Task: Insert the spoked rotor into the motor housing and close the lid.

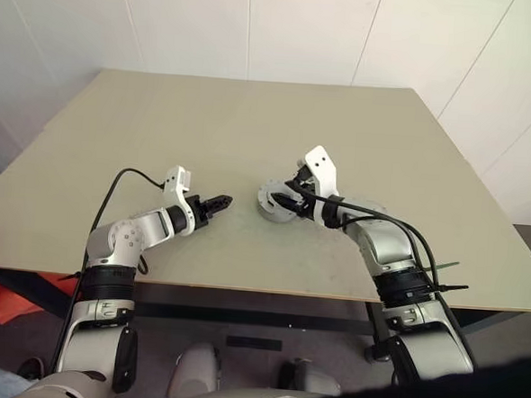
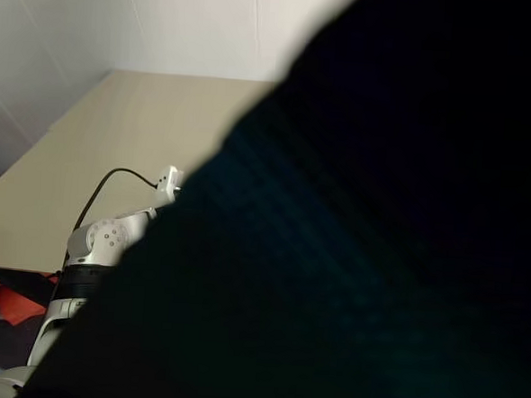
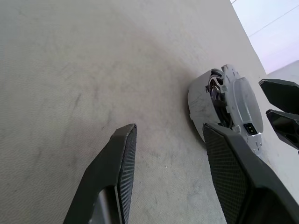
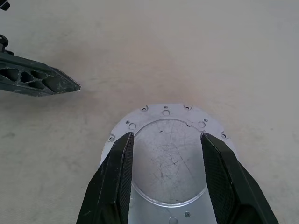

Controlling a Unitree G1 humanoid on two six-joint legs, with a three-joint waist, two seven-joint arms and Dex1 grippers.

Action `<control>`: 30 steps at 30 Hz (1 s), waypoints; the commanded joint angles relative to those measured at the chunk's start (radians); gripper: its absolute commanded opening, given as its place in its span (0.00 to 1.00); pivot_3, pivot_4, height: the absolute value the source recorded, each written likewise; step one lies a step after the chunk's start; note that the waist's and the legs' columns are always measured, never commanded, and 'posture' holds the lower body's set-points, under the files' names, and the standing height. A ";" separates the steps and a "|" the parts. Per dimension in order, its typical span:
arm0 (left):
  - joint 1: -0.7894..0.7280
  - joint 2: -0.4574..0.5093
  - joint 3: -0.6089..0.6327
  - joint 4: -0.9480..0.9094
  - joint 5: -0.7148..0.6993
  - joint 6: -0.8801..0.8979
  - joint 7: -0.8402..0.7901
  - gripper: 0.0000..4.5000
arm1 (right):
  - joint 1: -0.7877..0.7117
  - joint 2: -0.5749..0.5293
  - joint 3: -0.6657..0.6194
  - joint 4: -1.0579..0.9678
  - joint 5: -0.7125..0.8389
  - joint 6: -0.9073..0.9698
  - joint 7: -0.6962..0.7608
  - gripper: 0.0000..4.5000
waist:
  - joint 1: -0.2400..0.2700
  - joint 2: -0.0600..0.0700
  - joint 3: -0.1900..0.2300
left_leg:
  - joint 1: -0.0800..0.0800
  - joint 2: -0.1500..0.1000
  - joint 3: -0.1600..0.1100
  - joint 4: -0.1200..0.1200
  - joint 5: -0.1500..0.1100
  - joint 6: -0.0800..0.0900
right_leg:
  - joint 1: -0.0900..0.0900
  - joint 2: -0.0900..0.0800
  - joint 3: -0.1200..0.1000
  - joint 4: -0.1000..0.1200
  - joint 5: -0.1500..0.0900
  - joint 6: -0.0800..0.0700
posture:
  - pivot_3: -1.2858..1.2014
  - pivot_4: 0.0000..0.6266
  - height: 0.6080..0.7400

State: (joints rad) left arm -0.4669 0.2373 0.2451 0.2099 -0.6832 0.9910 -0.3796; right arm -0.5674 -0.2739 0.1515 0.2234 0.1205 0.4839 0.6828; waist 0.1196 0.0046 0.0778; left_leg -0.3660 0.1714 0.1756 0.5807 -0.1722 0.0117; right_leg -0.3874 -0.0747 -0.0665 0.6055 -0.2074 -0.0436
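The motor housing (image 1: pixel 267 204) stands on the table as a short grey cup (image 3: pixel 196 100). The lid (image 4: pixel 166 158), a flat grey disc with small holes around its edge, lies on top of it. In the left wrist view a dark gap shows between the lid (image 3: pixel 243 100) and the cup on one side. The spoked rotor is hidden. My right gripper (image 4: pixel 166 135) hangs open just above the lid, its fingers (image 4: pixel 117 177) apart and not clamping it. My left gripper (image 3: pixel 170 128) is open and empty, a short way left of the housing (image 1: pixel 222 201).
The beige table (image 1: pixel 252 126) has free room all around the housing, and its front edge (image 1: pixel 260 293) lies close to my arms. A white wall stands behind it. Something orange (image 1: pixel 7 296) lies on the floor at the lower left.
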 commanded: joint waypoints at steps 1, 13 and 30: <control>-0.007 0.013 0.009 -0.033 -0.005 0.000 -0.009 0.53 | -0.012 0.002 -0.003 0.011 0.002 -0.049 0.006 0.61 | 0.000 0.000 0.000 | 0.000 0.000 0.000 0.000 0.000 0.000 | 0.000 0.000 0.000 0.000 0.000 0.000 | 0.52 0.00 1.00; -0.003 0.018 0.010 -0.038 -0.005 0.002 -0.006 0.53 | -0.009 0.009 0.024 0.058 -0.027 -0.090 -0.004 1.00 | -0.001 0.000 0.000 | 0.000 0.000 0.000 0.000 0.000 0.000 | 0.000 0.000 0.000 0.000 0.000 0.000 | 0.52 0.00 1.00; 0.008 0.017 0.008 -0.051 -0.002 0.002 0.000 0.53 | -0.050 0.033 0.004 0.140 -0.028 -0.112 -0.036 0.69 | -0.008 0.000 0.000 | 0.000 0.000 0.000 0.000 0.000 0.000 | 0.000 0.000 0.000 0.000 0.000 0.000 | 0.52 0.00 1.00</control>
State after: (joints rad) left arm -0.4550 0.2468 0.2460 0.1927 -0.6826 0.9941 -0.3782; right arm -0.5877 -0.2422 0.1722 0.3714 0.0887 0.3765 0.6522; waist 0.1116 0.0046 0.0778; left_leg -0.3656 0.1716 0.1756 0.5807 -0.1720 0.0114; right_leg -0.3870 -0.0747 -0.0665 0.6055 -0.2076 -0.0431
